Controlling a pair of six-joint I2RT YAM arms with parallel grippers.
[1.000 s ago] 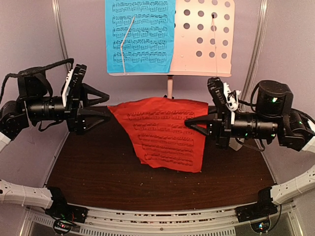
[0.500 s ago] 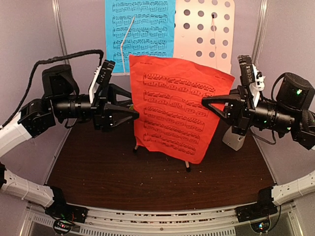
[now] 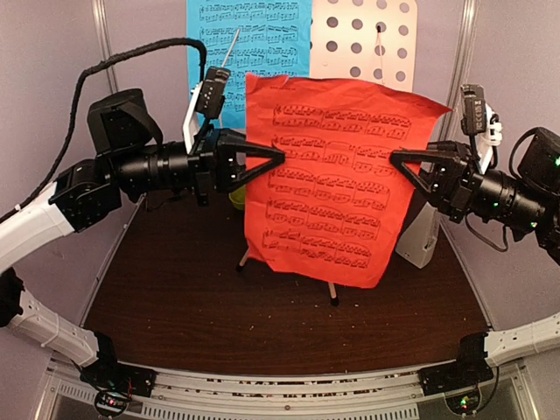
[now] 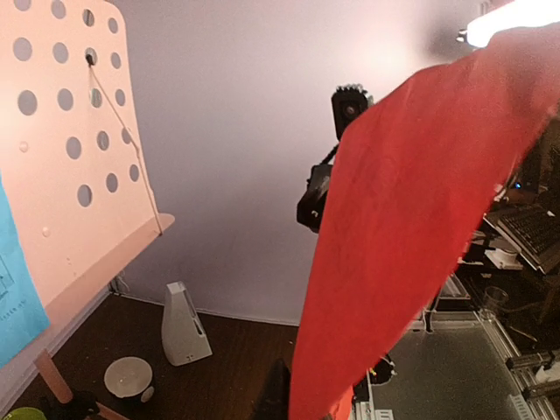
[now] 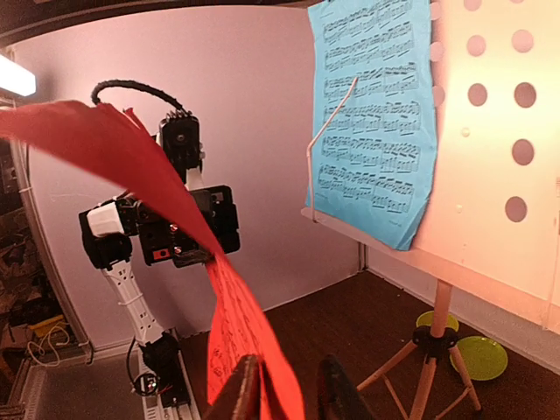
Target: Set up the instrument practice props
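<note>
Left claw (image 3: 282, 157): clamped on the left edge of the red paper music sheet (image 3: 337, 179); its fingers hardly show in its own wrist view.
Blue paper music sheet (image 3: 254, 44): on the left half of the stand's desk, top cut off by the frame, lower right corner hidden; staves only, no legible words.
Red sheet: held in the air between both claws, above the dark brown table (image 3: 175, 306); upright, long axis vertical, printed face towards the arm bases, staves sloping down to the right; no title readable.
Pale pink tripod music stand with hole-dotted desk (image 3: 372, 44): post hidden behind the red sheet; two feet show beneath it.
Small white pyramid metronome (image 3: 420, 245): partly hidden by sheet and right arm.
Right claw (image 3: 392, 157): opening at the sheet's right edge.
</note>
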